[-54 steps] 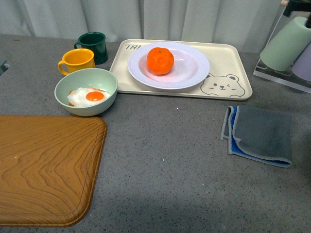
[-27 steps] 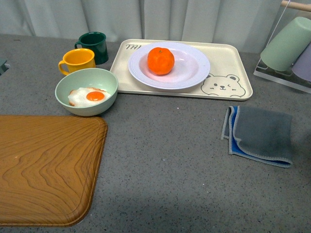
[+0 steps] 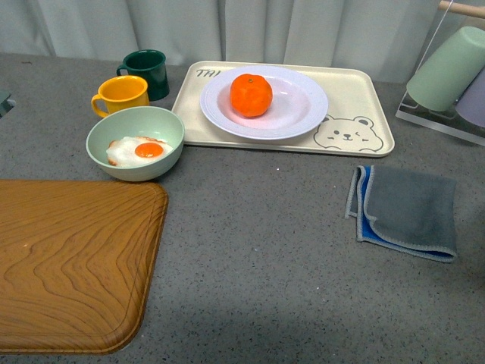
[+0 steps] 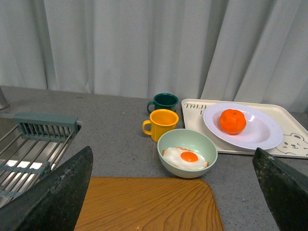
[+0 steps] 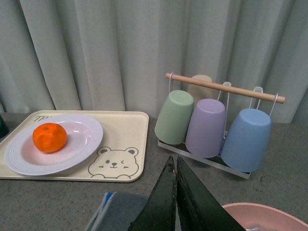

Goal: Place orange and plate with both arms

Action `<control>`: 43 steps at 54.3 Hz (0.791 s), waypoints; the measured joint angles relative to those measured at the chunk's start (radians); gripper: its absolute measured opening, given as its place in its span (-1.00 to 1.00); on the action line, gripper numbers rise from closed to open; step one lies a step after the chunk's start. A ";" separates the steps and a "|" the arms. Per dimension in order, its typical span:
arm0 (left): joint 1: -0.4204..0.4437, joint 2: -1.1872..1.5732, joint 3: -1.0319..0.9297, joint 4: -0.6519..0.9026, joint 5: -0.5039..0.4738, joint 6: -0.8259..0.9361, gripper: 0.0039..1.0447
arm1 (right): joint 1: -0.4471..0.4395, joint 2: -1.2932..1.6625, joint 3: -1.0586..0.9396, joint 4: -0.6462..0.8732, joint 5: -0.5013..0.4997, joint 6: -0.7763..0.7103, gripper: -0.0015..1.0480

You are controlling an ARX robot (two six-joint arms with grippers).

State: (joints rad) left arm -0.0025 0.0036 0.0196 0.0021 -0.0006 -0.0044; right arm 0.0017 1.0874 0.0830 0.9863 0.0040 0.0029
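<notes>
Spreading across the near left of the grey table (image 3: 265, 250), a wooden cutting board (image 3: 72, 262) is the biggest thing in the front view. Behind it, toward the curtain, lies a cream bear-print tray (image 3: 356, 98), and the plate (image 3: 303, 106) sits on the tray's left part, with the orange (image 3: 251, 95) resting in the plate's well, a little left of its centre. A folded grey cloth (image 3: 409, 208) with a blue edge lies on the table to the right, in front of the tray. Just off the tray's left front corner stands a pale green bowl (image 3: 135, 142) holding a fried egg (image 3: 140, 151); behind the bowl are a yellow mug (image 3: 121, 95) and a dark green mug (image 3: 146, 73).

Neither arm shows in the front view. In the left wrist view the left gripper (image 4: 173, 192) has its fingers spread wide apart, holding nothing, up off the table with the bowl and board between them in the picture. In the right wrist view the right gripper (image 5: 175, 185) has its fingers pressed together, empty, above the cloth, with upturned cups on a rack (image 5: 211, 159) beyond.
</notes>
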 joint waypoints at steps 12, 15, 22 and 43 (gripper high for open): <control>0.000 0.000 0.000 0.000 0.000 0.000 0.88 | 0.000 -0.157 -0.039 -0.116 -0.002 0.000 -0.98; 0.000 0.000 0.000 0.000 0.000 0.000 0.88 | 0.000 -0.203 -0.047 -0.151 -0.002 0.000 -0.98; 0.000 0.000 0.000 0.000 0.000 0.000 0.88 | 0.000 -0.328 -0.066 -0.257 -0.002 0.000 -0.98; 0.000 0.000 0.000 0.000 0.000 0.000 0.88 | 0.000 -0.564 -0.078 -0.470 -0.002 0.000 -0.98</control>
State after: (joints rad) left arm -0.0025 0.0036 0.0196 0.0021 -0.0002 -0.0048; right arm 0.0017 0.5232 0.0051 0.5159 0.0017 0.0029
